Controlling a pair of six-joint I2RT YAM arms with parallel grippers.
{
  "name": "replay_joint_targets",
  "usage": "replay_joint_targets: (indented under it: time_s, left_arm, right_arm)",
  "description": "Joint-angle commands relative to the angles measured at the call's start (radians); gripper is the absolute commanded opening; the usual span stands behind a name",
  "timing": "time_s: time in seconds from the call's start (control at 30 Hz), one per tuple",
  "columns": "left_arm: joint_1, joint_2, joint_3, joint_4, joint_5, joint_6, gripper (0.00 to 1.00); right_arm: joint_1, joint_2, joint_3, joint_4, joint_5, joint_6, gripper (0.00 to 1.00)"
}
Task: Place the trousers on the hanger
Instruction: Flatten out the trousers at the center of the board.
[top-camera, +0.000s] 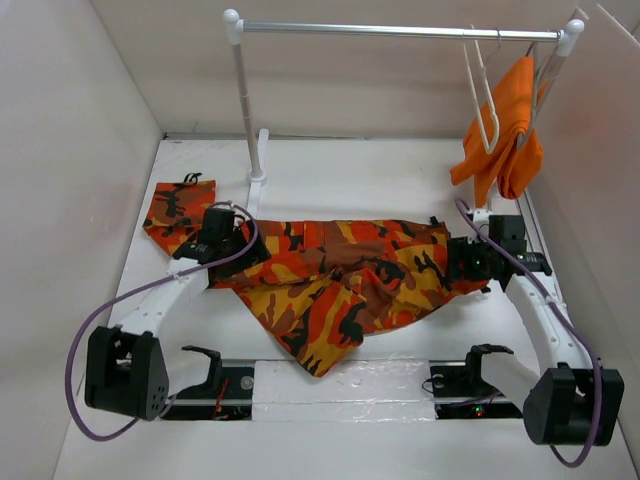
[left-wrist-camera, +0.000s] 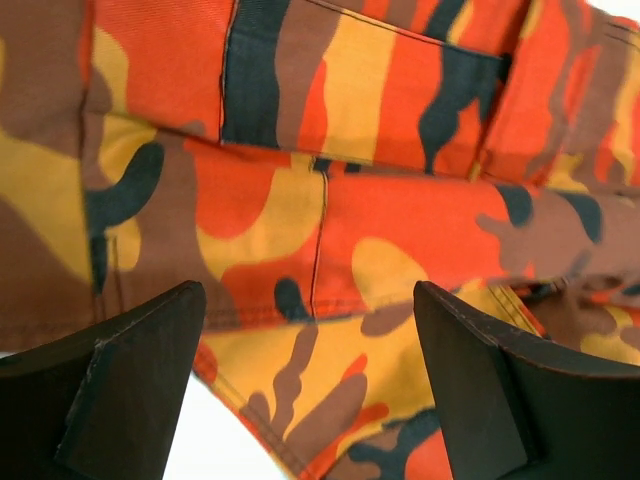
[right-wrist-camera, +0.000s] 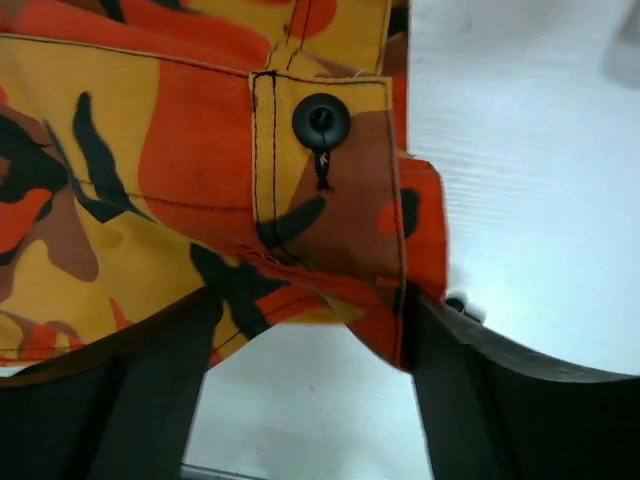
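Observation:
The camouflage trousers (top-camera: 350, 270) lie spread and rumpled across the white table (top-camera: 350, 170), from far left to right. My left gripper (top-camera: 225, 240) hovers over their left part. In the left wrist view its fingers (left-wrist-camera: 130, 380) stand wide apart above the cloth (left-wrist-camera: 350, 200), open and holding nothing. My right gripper (top-camera: 470, 262) is at the trousers' right end, also open. There the waistband corner with a black button (right-wrist-camera: 321, 121) drapes against the right finger (right-wrist-camera: 500, 400). The cream hanger (top-camera: 485, 100) hangs on the rail at the back right.
A silver rail (top-camera: 400, 31) on white posts (top-camera: 245, 110) crosses the back of the table. A plain orange garment (top-camera: 510, 130) hangs from it beside the hanger. White walls enclose the table on the left, right and back.

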Motion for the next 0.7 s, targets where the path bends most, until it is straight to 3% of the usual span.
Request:
replay_joint_targets:
  time_s: [0.0, 0.03, 0.07, 0.1, 0.13, 0.17, 0.3, 0.4, 0.5, 0.53, 0.6, 0.67]
  left_arm:
    - [0.0, 0.087, -0.027, 0.117, -0.007, -0.029, 0.81]
    - [0.0, 0.115, -0.025, 0.136, -0.025, -0.034, 0.78]
    - [0.0, 0.138, -0.009, 0.17, -0.039, -0.041, 0.75]
    - [0.0, 0.187, 0.007, 0.181, -0.074, -0.05, 0.73]
    - [0.0, 0.209, 0.023, 0.192, -0.085, -0.05, 0.7]
    - [0.0, 0.228, 0.074, 0.21, -0.099, -0.052, 0.68]
    - [0.0, 0.336, 0.235, 0.224, -0.099, -0.05, 0.54]
    - [0.0, 0.411, 0.339, 0.25, -0.142, -0.046, 0.41]
    - [0.0, 0.474, 0.476, 0.155, -0.148, -0.032, 0.4]
    - [0.0, 0.464, 0.49, 0.117, -0.16, -0.032, 0.43]
    - [0.0, 0.366, 0.447, 0.106, -0.206, -0.031, 0.51]
    - [0.023, 0.278, 0.339, 0.089, -0.278, -0.049, 0.68]
  right_arm:
    - [0.009, 0.019, -0.07, 0.117, -0.059, 0.053, 0.76]
    - [0.009, 0.024, -0.087, 0.125, -0.078, 0.07, 0.65]
    - [0.009, 0.019, -0.104, 0.128, -0.09, 0.076, 0.34]
    - [0.009, 0.012, -0.13, 0.124, -0.095, 0.08, 0.18]
    - [0.009, -0.013, -0.135, 0.112, -0.086, 0.081, 0.05]
    - [0.009, -0.031, -0.136, 0.086, -0.049, 0.081, 0.0]
    - [0.009, -0.126, -0.081, 0.043, 0.081, 0.078, 0.0]
    - [-0.005, -0.145, -0.03, 0.07, 0.079, 0.086, 0.0]
    - [-0.005, -0.119, 0.017, 0.07, 0.04, 0.086, 0.0]
    - [-0.005, -0.113, 0.029, 0.058, 0.034, 0.081, 0.04]
    - [-0.005, -0.111, 0.046, 0.053, 0.011, 0.061, 0.26]
    - [-0.005, -0.122, 0.042, 0.05, -0.028, 0.038, 0.48]
